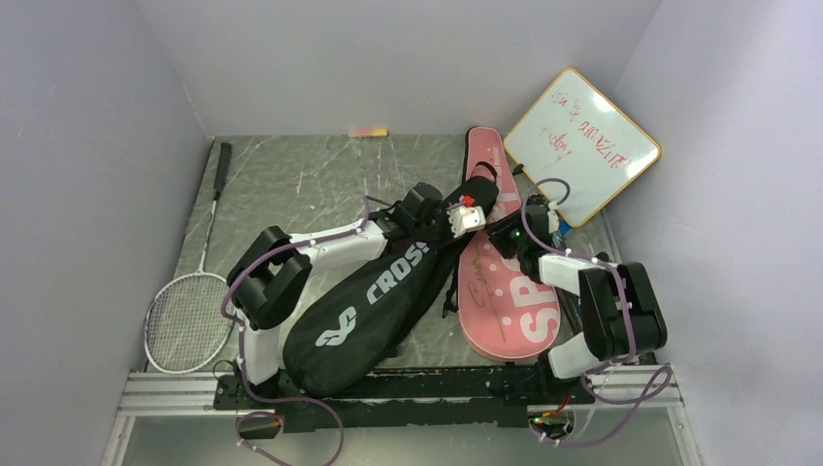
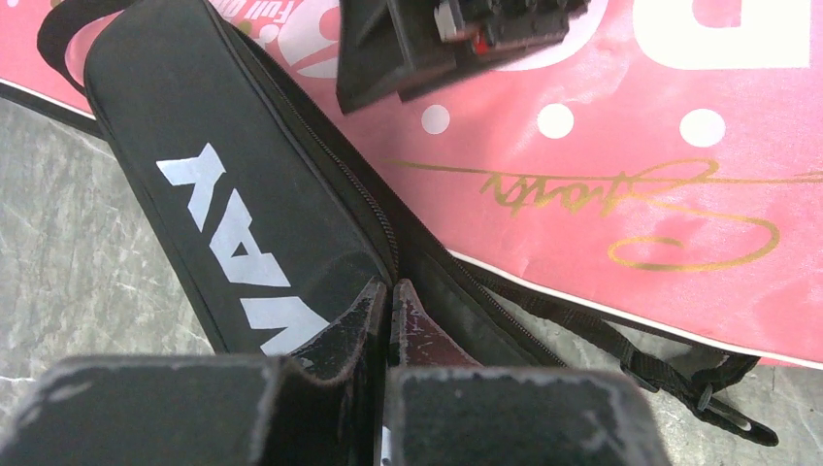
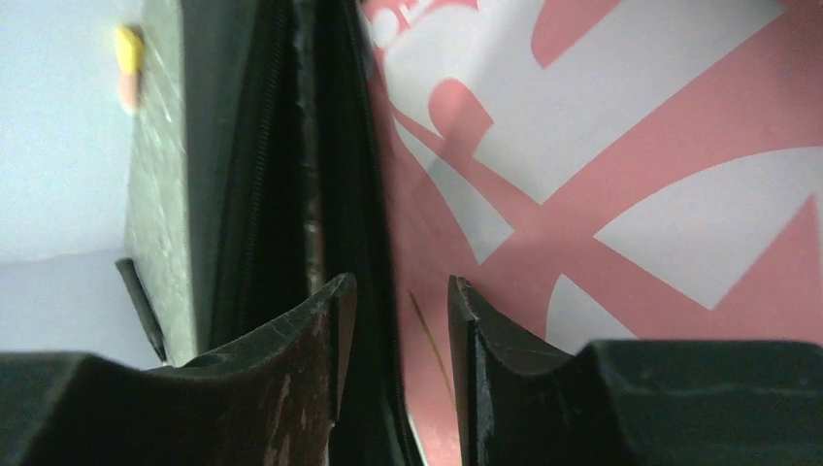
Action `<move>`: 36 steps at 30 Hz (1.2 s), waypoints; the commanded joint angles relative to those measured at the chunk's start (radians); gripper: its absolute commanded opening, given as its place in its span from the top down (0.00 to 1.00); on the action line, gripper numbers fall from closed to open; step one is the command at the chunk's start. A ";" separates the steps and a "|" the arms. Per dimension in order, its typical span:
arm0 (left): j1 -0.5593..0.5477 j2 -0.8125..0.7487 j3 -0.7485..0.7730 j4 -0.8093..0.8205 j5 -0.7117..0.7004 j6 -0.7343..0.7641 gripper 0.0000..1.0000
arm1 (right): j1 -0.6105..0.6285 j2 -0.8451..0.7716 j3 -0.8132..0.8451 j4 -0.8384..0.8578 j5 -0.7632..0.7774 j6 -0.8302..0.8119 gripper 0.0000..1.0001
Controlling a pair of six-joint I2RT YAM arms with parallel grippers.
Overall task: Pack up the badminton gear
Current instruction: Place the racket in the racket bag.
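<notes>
Two racket covers lie crossed in the middle of the bench (image 1: 320,175). The black fabric racket cover with white "CROSSWAY" lettering (image 1: 378,311) runs diagonally from the near left. Its narrow neck rests on top of the flat pink racket cover printed "SPORT" in white (image 1: 510,301).

We judge the step in hand to be working the zip along the black cover's neck. Our left pincer (image 2: 391,291) has its fingers together, tips set on the zip line beside the "WAY" letters. Whether a zip tab is nipped between them we cannot tell. Our right pincer (image 3: 400,286) stands with fingers apart where the black cover's edge meets the pink one, holding nothing we can see. The next move, as we read it, calls for the right pincer to pin that edge while the left draws along the zip.

The black cover bulges as if filled, yet its contents are hidden, and so is the inside of the pink one. One thin white-framed racket with a black handle (image 1: 189,320) lies unpacked at the bench's left side, well apart from both covers. Farther out, a wood-framed whiteboard with red writing (image 1: 582,146) leans at the right rear, and a small pink-and-yellow marker (image 1: 368,132) sits by the back wall.
</notes>
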 commanded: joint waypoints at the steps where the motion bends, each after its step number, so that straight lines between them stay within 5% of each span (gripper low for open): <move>1: -0.006 -0.011 0.048 0.011 0.015 -0.016 0.95 | -0.001 0.078 0.043 0.105 -0.114 -0.045 0.59; 16: -0.011 -0.019 0.055 -0.013 0.037 -0.018 0.95 | -0.002 0.250 0.059 0.278 -0.222 -0.084 0.67; 22: -0.015 -0.022 0.052 -0.018 0.019 -0.001 0.95 | 0.001 0.275 0.068 0.296 -0.248 -0.094 0.92; 24: -0.016 -0.024 0.050 -0.013 -0.017 0.002 0.95 | 0.001 0.237 0.064 0.275 -0.239 -0.099 1.00; 36: -0.017 -0.107 0.053 0.041 -0.309 -0.039 0.85 | 0.001 -0.176 0.078 -0.043 -0.082 -0.156 1.00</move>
